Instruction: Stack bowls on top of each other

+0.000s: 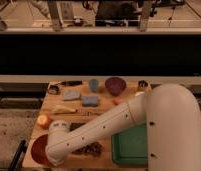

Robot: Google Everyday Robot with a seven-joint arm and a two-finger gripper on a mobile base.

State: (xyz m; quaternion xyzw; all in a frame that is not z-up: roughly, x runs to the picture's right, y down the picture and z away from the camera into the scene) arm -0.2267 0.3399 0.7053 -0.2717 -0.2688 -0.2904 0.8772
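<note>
Matte wooden desk, smooth shiny white plastic arm, tool low at the front-left corner by the orange-red bowl.

gripper: lower left, over the orange-red bowl, mostly masked by its own wrist | orange-red bowl: only the left rim shows | green tray: right side behind the arm, bottom edge in view | dark heap: too blurred to name
</note>
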